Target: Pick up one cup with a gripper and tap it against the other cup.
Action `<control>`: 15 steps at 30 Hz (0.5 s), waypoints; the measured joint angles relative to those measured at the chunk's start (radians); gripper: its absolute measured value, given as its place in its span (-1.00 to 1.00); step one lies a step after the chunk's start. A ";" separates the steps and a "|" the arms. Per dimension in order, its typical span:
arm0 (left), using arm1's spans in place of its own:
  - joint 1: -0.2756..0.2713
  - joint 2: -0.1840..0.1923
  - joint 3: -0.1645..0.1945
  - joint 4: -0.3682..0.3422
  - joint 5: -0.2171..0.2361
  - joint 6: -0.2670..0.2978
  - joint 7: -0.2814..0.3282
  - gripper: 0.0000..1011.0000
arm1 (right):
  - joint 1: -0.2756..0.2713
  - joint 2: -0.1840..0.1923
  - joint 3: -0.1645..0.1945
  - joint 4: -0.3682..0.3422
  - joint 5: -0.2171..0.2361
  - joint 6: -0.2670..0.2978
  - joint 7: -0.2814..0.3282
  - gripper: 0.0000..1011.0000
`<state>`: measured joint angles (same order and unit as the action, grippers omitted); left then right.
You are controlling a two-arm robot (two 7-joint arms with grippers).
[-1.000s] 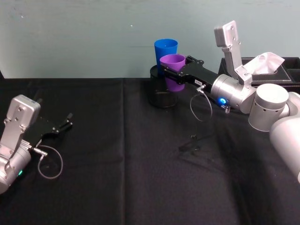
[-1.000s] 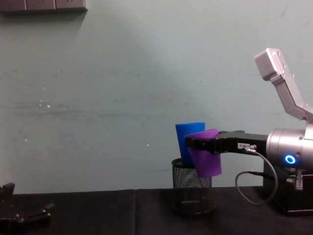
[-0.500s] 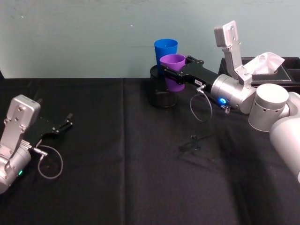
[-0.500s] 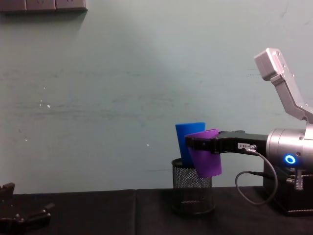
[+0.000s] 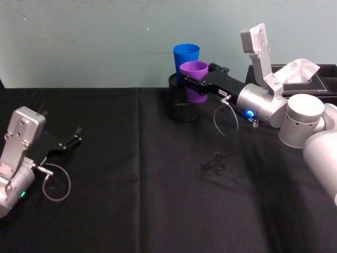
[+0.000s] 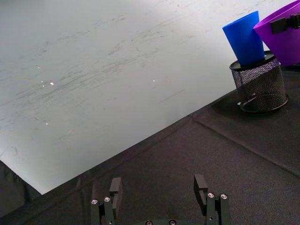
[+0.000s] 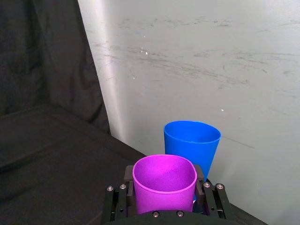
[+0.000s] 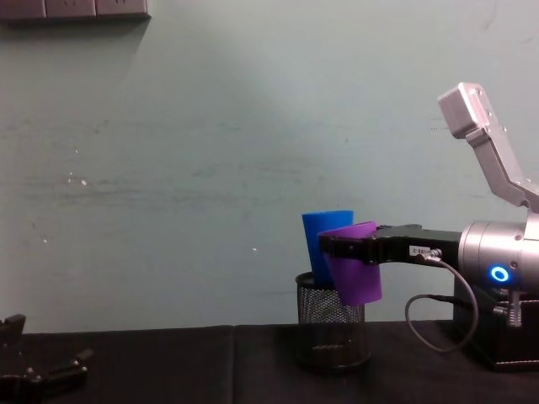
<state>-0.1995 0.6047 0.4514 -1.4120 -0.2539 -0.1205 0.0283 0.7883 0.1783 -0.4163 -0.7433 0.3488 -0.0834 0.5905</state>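
Purple cup held up beside the blue one, at the table's 12 o'clock.

The right gripper point(image 8: 330, 247), black and flat-fingered, is clamped around the tapered purple plastic tumbler point(image 5: 196, 79), holding it off the black cloth table point(image 5: 137, 179) and above the black wire-mesh pen holder point(image 5: 181, 110). The bright blue plastic tumbler point(image 5: 186, 55) stands on top of that upturned holder, just behind the purple one; whether they touch cannot be told. A black tissue box point(image 5: 316, 79) sits at 2 o'clock, and a small dark object point(image 5: 215, 159) lies near centre. The gripper's white label point(image 8: 418, 250) carries print too small to read. The left gripper point(image 6: 158, 187) rests at 8 o'clock, fingers spread.
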 joint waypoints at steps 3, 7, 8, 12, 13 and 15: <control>0.000 0.000 0.000 0.000 0.000 0.000 0.000 0.98 | 0.000 0.000 0.000 0.000 0.000 0.000 0.000 0.43; 0.000 0.000 0.000 0.000 0.000 0.000 0.000 0.98 | 0.000 0.000 0.000 0.000 0.000 0.000 0.000 0.43; 0.000 0.000 0.000 0.000 0.000 0.000 0.000 0.98 | 0.000 0.000 0.000 0.000 0.000 0.000 0.000 0.44; 0.000 0.000 0.000 0.000 0.000 0.000 0.000 0.98 | -0.018 0.010 0.006 -0.027 0.004 0.012 0.006 0.44; 0.000 0.000 0.000 0.000 0.000 0.000 0.000 0.98 | -0.024 0.013 0.007 -0.035 0.006 0.016 0.008 0.43; 0.000 0.000 0.000 0.000 0.000 0.000 0.000 0.98 | -0.042 0.022 0.009 -0.064 0.012 0.028 0.014 0.44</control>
<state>-0.1995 0.6047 0.4514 -1.4120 -0.2539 -0.1206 0.0283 0.7463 0.1999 -0.4068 -0.8076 0.3612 -0.0553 0.6044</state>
